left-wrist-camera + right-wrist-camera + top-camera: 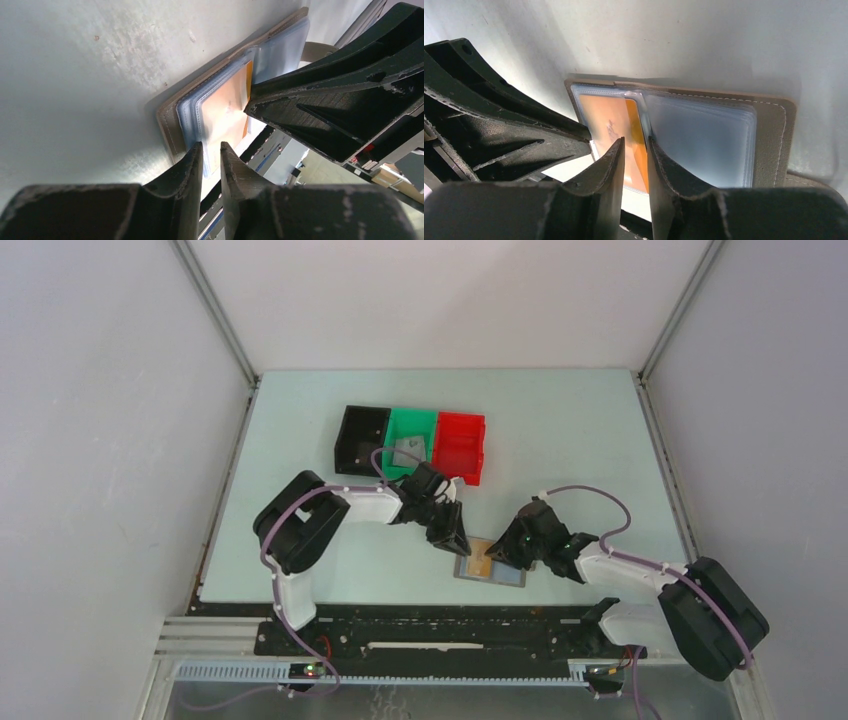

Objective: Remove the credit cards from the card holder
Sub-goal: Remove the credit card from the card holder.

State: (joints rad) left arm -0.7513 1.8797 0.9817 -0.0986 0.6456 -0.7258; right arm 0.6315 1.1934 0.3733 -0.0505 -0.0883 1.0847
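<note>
Right wrist: R pincer (635, 142) barely open, tips over orange card (606, 120) in holder (774, 135).

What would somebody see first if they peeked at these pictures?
Probably the open card holder lying near the table's front edge, with a bright orange card showing in a clear pocket. The left gripper and right gripper both crowd right over it. Farther back, a black bin, a green bin and a red bin stand in a row.
</note>
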